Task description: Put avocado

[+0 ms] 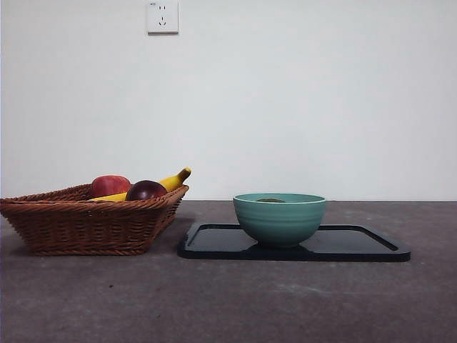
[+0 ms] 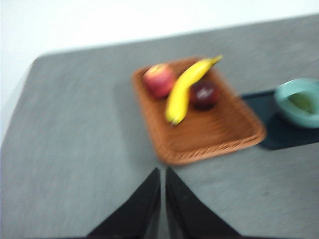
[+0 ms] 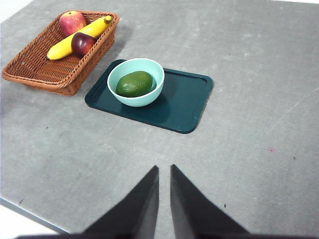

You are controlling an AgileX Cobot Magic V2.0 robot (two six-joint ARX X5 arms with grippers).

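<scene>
The avocado, dark green and dull-skinned, lies inside a teal bowl that stands on a dark tray. From the front only its top peeks over the bowl's rim. The blurred left wrist view shows it as a green patch. My right gripper hangs high over the near table, well back from the bowl, jaws shut on nothing. My left gripper is also shut and holds nothing, raised above the table short of the basket. Neither arm shows in the front view.
A wicker basket stands left of the tray and holds a red apple, a banana and a dark maroon fruit. A white wall with a socket runs behind the grey table.
</scene>
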